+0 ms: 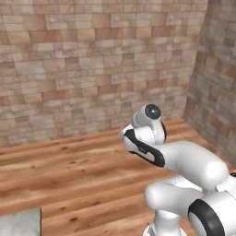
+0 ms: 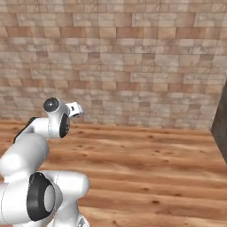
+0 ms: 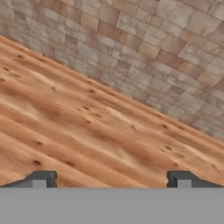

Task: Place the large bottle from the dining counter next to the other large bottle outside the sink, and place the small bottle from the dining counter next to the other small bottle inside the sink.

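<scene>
Dark grey are the two finger tips of the claw (image 3: 111, 179), standing wide apart at the bottom of the hand view, released, with nothing between them but bare floor. Past them runs a wooden plank floor (image 3: 87, 131), warm orange-brown with darker knots and grain, and it meets a brick wall (image 3: 144, 48) of mixed tan, grey and reddish blocks along a slanted line.

In the left base view the white arm (image 1: 184, 166) is folded close to the base, its dark-jointed elbow raised over the same floor. The brick wall stands beyond the arm, and a second brick wall (image 1: 216, 83) joins it at a corner to the arm's right. At the lower left corner of that view, well apart from the arm, lies a bare edge of grey marbled stone, the dining counter (image 1: 18, 223). None of the bottles can be seen on that bit of it.

In the right base view a dark panel (image 2: 221, 128) edges the far right, beside the brick wall.
</scene>
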Robot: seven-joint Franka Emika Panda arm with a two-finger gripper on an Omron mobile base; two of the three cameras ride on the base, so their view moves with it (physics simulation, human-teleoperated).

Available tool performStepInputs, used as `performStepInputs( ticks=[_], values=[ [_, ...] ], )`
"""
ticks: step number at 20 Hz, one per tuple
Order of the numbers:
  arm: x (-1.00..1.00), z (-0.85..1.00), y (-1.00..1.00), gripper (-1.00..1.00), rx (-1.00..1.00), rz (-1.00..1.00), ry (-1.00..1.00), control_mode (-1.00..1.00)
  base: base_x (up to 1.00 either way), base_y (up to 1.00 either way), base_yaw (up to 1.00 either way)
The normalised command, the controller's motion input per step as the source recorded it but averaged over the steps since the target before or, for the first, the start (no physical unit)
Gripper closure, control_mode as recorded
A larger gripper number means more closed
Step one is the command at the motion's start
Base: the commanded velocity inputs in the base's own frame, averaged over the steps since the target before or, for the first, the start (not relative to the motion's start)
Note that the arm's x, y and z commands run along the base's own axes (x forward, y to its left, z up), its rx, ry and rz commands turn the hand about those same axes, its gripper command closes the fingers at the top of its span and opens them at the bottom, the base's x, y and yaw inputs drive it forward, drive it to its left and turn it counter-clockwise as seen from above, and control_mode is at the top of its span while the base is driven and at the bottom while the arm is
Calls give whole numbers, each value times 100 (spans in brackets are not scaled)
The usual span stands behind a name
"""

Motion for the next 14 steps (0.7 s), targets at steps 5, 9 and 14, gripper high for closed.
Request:
performStepInputs(
  ticks=[5,9,14],
  values=[
    [0,0,0,-100,0,0,0,100,100,0,55],
    [0,0,0,-100,0,0,0,100,100,0,67],
    [0,0,0,-100,0,0,0,100,100,0,63]
  ],
)
